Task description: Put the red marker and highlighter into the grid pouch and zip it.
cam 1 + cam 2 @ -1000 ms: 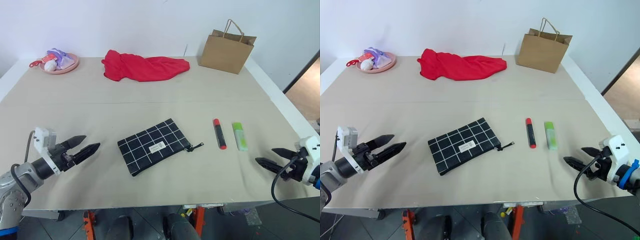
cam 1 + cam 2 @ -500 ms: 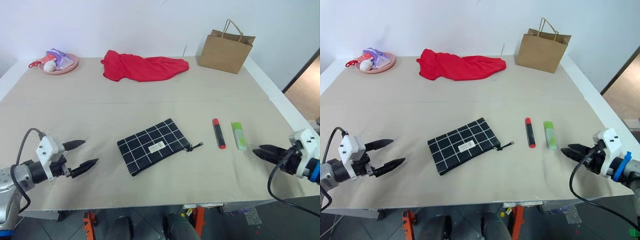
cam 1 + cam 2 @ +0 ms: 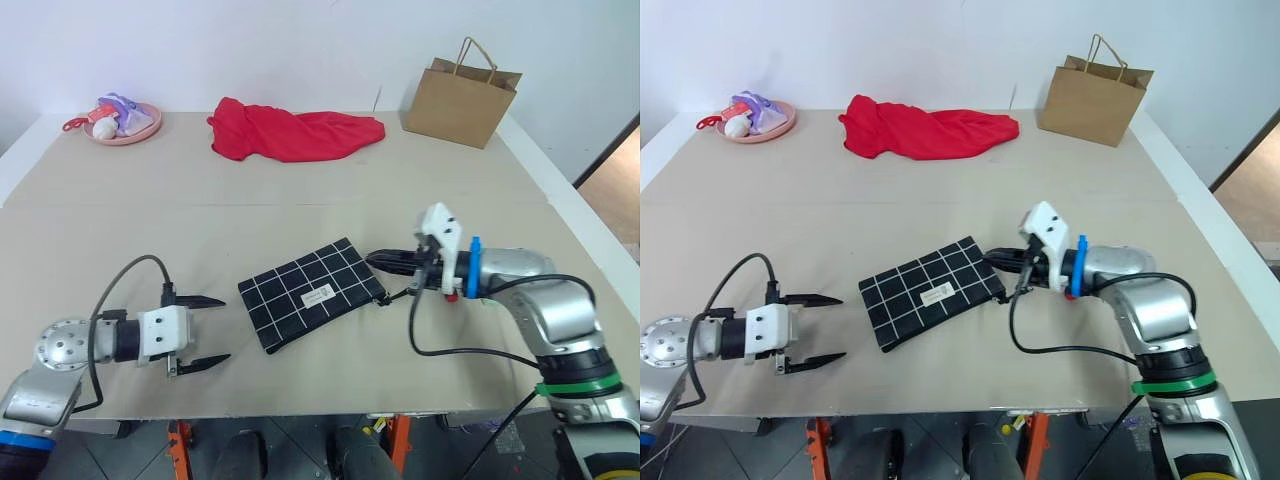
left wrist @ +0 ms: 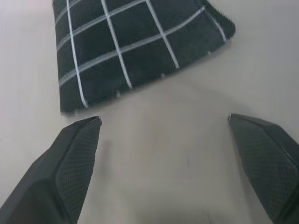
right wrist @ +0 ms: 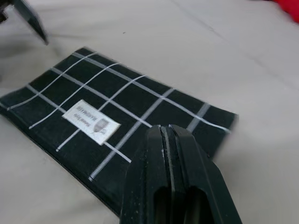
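Observation:
The grid pouch (image 3: 310, 292) lies flat near the table's front middle, its white label up and its zipper pull (image 3: 399, 295) at its right end. My right gripper (image 3: 373, 259) is shut with nothing in it, its tips just above the pouch's right corner. In the right wrist view the closed fingers (image 5: 166, 154) point across the pouch (image 5: 107, 116). My left gripper (image 3: 226, 329) stands wide open a short way left of the pouch, aimed at its left edge (image 4: 126, 51). The red marker and the highlighter are hidden behind my right arm.
A red cloth (image 3: 295, 132) lies at the back middle. A brown paper bag (image 3: 462, 92) stands at the back right. A pink plate (image 3: 122, 125) with small toys sits at the back left. The table's front edge (image 3: 300, 412) runs just below my left gripper.
My right arm swung left from the table's right edge to the pouch's right end, and its gripper shut. My left gripper rolled and shifted slightly toward the pouch, staying open.

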{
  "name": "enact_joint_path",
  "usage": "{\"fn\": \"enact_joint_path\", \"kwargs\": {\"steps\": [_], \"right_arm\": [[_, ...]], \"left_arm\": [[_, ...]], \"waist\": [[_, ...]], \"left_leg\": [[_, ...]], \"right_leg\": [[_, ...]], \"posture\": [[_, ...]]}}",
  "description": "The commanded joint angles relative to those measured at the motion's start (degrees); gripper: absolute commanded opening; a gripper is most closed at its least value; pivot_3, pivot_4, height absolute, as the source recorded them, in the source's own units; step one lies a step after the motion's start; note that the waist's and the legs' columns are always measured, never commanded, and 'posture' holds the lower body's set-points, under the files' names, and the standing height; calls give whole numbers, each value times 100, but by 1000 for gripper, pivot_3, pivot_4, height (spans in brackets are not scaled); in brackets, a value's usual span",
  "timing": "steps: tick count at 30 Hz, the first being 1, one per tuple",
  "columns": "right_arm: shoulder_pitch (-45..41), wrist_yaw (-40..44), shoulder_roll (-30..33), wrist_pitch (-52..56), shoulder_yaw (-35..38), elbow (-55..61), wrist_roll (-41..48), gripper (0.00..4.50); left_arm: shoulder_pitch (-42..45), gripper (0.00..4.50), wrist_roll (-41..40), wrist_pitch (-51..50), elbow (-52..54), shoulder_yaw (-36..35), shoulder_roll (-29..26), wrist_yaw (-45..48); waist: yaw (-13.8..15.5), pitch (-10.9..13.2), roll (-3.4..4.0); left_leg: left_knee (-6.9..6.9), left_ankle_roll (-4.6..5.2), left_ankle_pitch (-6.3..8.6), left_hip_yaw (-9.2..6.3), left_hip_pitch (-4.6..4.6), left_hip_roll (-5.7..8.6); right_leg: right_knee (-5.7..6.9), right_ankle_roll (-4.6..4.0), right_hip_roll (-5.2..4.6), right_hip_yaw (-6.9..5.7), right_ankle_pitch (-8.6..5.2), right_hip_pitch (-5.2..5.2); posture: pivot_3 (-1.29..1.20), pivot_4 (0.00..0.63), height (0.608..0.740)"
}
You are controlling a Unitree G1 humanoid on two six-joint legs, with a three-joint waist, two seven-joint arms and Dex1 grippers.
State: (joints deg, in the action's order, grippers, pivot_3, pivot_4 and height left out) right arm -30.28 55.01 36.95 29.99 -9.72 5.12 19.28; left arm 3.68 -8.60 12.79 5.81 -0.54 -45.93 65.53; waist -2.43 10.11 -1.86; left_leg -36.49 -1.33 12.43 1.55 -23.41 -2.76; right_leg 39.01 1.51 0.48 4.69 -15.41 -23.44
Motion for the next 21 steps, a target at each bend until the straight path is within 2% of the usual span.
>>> {"fn": "enact_joint_path", "kwargs": {"steps": [1,10,21], "right_arm": [[-66,90,29,-369,-154,-133,-322,67],[-243,70,183,-1727,-1177,-1171,-1993,67],[-354,106,-123,-2036,-1092,-1538,-2180,67]], "left_arm": [[97,4500,26,123,173,110,1,-22],[424,4500,199,146,315,516,48,-75],[682,4500,1675,753,60,1028,574,-1319]], "waist": [[-9,0,0],[-16,-1,-2],[-15,-21,-11]], "left_leg": [[0,0,0,1,0,0],[-7,1,-1,-1,11,-11],[-14,33,-32,8,42,-12]], "right_leg": [[0,1,-1,2,0,-1],[4,5,18,-2,-1,5],[5,24,17,8,34,32]], "posture": [[0,150,740],[0,150,740],[0,150,740]]}}
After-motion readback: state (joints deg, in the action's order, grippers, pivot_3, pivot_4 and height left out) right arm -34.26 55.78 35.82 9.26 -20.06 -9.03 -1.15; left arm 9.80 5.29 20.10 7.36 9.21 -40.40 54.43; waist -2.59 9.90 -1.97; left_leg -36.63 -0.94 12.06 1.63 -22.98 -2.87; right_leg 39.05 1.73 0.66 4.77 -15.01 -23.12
